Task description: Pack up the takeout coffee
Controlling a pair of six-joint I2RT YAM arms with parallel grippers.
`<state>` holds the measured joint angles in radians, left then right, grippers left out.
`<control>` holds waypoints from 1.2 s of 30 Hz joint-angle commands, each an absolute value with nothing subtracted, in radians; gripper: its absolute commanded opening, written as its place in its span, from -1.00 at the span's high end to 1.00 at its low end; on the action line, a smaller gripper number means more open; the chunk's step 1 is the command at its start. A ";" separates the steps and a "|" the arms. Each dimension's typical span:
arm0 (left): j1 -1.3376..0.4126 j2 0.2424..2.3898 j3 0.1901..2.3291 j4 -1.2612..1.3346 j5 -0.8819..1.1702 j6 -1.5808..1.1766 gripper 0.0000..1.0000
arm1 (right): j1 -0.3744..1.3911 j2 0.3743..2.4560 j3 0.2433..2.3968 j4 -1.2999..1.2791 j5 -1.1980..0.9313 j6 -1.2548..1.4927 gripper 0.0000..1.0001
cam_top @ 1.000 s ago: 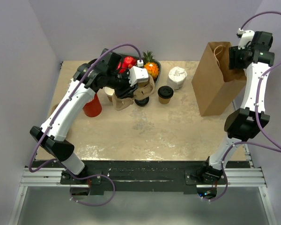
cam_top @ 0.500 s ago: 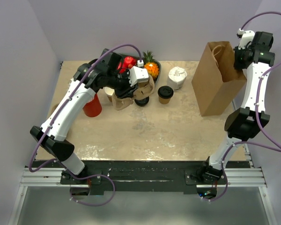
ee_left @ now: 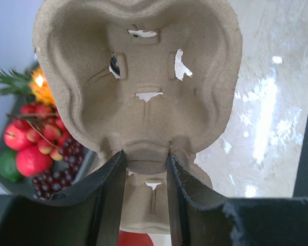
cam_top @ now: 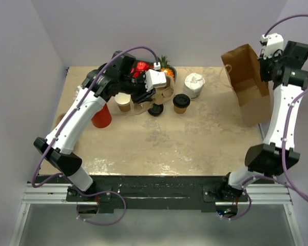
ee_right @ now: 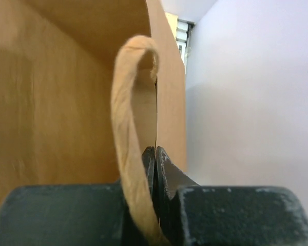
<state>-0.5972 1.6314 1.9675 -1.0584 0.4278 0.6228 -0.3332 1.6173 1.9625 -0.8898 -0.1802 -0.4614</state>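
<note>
On the table (cam_top: 159, 138) the coffee (cam_top: 181, 103) waits far-centre, unpacked: the right gripper (ee_right: 155, 149), pinching the bag (cam_top: 249, 82), has just tipped it leftward, while the left gripper (ee_left: 145, 156) clamps the raised carrier (ee_left: 138, 77).

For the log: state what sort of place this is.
Probably a robot test cell staged as a café counter: a walled-in table, a lidded coffee, a cup carrier and a paper bag.

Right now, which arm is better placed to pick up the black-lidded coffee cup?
Probably left: the left gripper, though shut on the cup carrier, sits beside the coffee cup; the right gripper is far off, pinching the paper bag.
</note>
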 commanded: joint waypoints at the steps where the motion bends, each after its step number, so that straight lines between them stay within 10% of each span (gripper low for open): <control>1: -0.617 1.600 2.036 -0.890 0.482 0.650 1.00 | -0.324 1.459 1.832 -0.813 -0.302 -0.603 1.00; 16: -0.857 1.588 2.000 -0.408 0.494 0.759 1.00 | -0.107 1.138 1.503 -0.894 -0.331 -0.683 1.00; 36: -0.998 1.451 1.405 0.383 0.543 0.942 1.00 | -0.109 0.985 1.460 -1.071 -0.497 -0.572 1.00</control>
